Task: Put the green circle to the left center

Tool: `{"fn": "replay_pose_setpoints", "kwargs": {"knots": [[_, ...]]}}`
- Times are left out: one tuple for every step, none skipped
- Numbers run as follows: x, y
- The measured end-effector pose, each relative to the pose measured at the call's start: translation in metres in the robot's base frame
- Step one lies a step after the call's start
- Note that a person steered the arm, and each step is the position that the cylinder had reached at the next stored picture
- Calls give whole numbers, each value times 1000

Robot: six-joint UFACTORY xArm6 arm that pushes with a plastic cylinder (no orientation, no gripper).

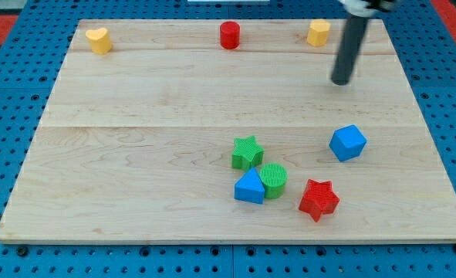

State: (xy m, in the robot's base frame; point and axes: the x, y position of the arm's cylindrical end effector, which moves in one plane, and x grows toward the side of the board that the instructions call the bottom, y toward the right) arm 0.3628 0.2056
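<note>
The green circle [274, 179] lies on the wooden board [135, 154] in the lower middle-right. It touches a blue triangle [249, 188] on its left and sits just below-right of a green star [247, 152]. My tip [341, 82] is in the upper right of the board, well above and to the right of the green circle, touching no block.
A red star [319, 199] lies right of the green circle. A blue cube [347, 143] sits further up right. Along the top edge stand a yellow heart [98, 40], a red cylinder [229, 35] and a yellow block [318, 32].
</note>
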Motion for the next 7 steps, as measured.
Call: {"fn": "replay_pose_setpoints", "kwargs": {"knots": [[49, 43], [86, 33], [138, 31], [192, -7], [202, -75], [201, -127], [209, -152]]}}
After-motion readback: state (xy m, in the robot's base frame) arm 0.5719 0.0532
